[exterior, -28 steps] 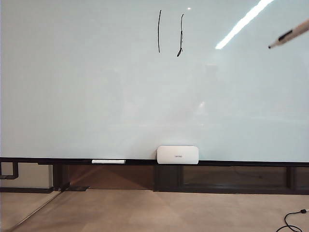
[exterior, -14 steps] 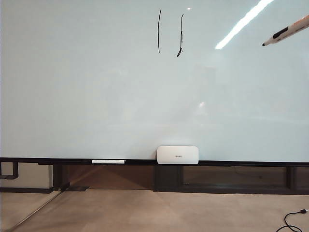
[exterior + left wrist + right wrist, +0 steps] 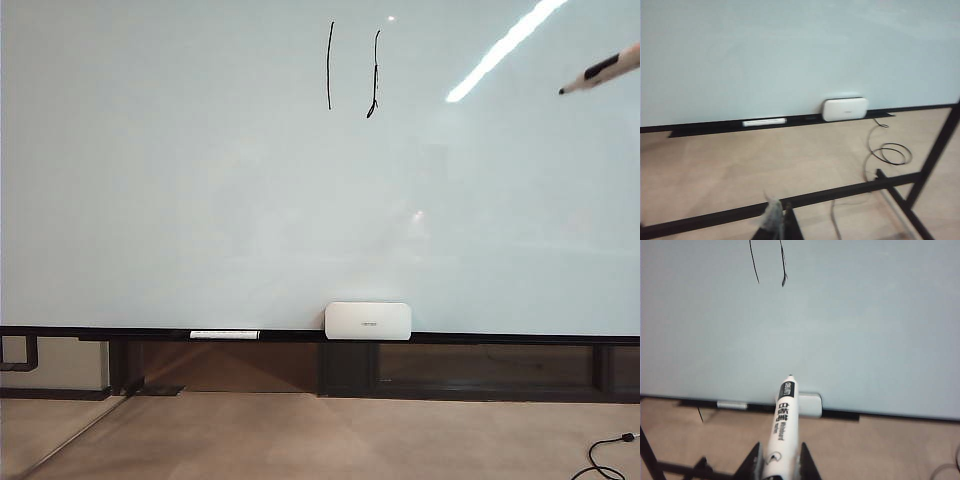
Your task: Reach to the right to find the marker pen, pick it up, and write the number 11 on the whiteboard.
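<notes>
Right gripper (image 3: pixel 780 460) clamped on the marker pen (image 3: pixel 782 424), off the whiteboard (image 3: pixel 200 180)

The pen's dark tip points toward the board, near its upper right edge in the exterior view, clear of the surface. Left gripper (image 3: pixel 779 222) barely shows at the frame's edge, fingers close together, gripping nothing. Two black strokes form the number 11 (image 3: pixel 352 70) near the top edge. One white box (image 3: pixel 368 320) and one spare pen (image 3: pixel 224 334) sit on the lower rail; wide bare board between

Whiteboard (image 3: pixel 200 180) bears two black strokes; eraser box (image 3: pixel 367 320) seemingly blocks rail (image 3: pixel 500 338).
</notes>
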